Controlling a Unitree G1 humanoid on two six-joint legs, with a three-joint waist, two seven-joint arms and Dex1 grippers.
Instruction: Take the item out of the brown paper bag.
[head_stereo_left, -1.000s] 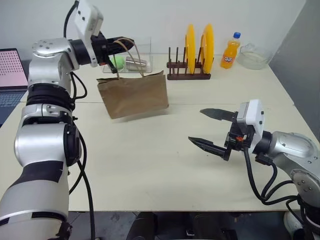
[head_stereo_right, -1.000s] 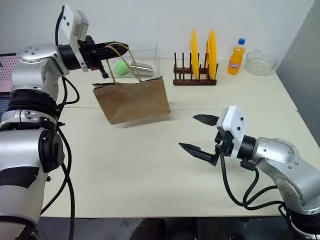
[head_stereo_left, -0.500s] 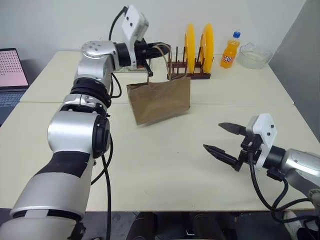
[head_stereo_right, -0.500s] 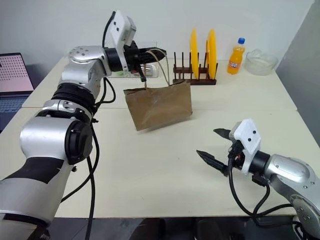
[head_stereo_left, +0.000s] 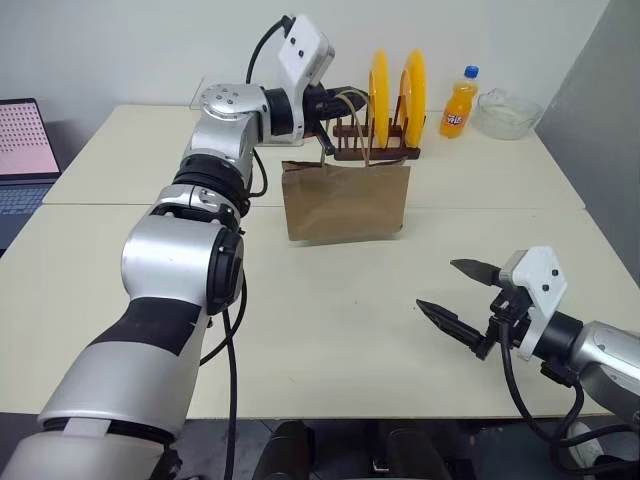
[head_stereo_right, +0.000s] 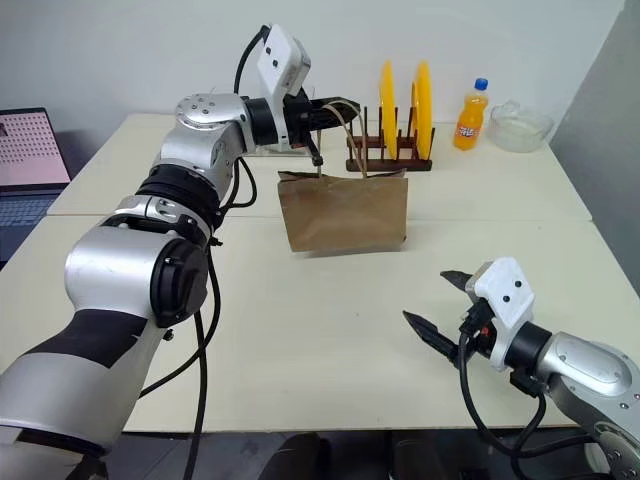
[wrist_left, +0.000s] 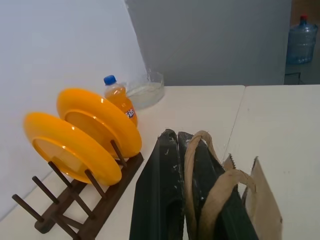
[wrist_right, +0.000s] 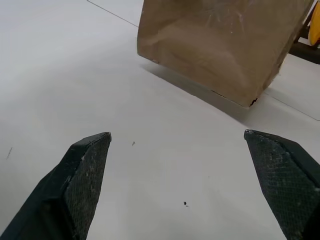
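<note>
On the left, a laptop (head_stereo_left: 20, 150) sits at the edge of the desk (head_stereo_left: 330, 330). The left pincer (head_stereo_left: 338, 98) is squeezed tight on the looped handles (wrist_left: 210, 185) of the brown paper bag (head_stereo_left: 346, 200). It holds the bag up by its strings, so the bag hangs straight with its bottom at the desk; I cannot tell if it touches. I think this keeps the top open for the other arm. The item must be inside the bag, because no cola bottle can be seen.

Behind the bag stands a wooden rack (head_stereo_left: 377, 150) with two yellow plates (head_stereo_left: 380, 85). Further right are an orange soda bottle (head_stereo_left: 460, 102) and a glass bowl (head_stereo_left: 510, 112).

On the right, the right pincer (head_stereo_left: 455, 300) hovers low over the desk, well apart from the bag, with its fingers spread wide and nothing in them.

The left wrist view shows the strings wrapped over the black fingers (wrist_left: 155, 200). The right wrist view shows the bag's creased side and its shadow.
</note>
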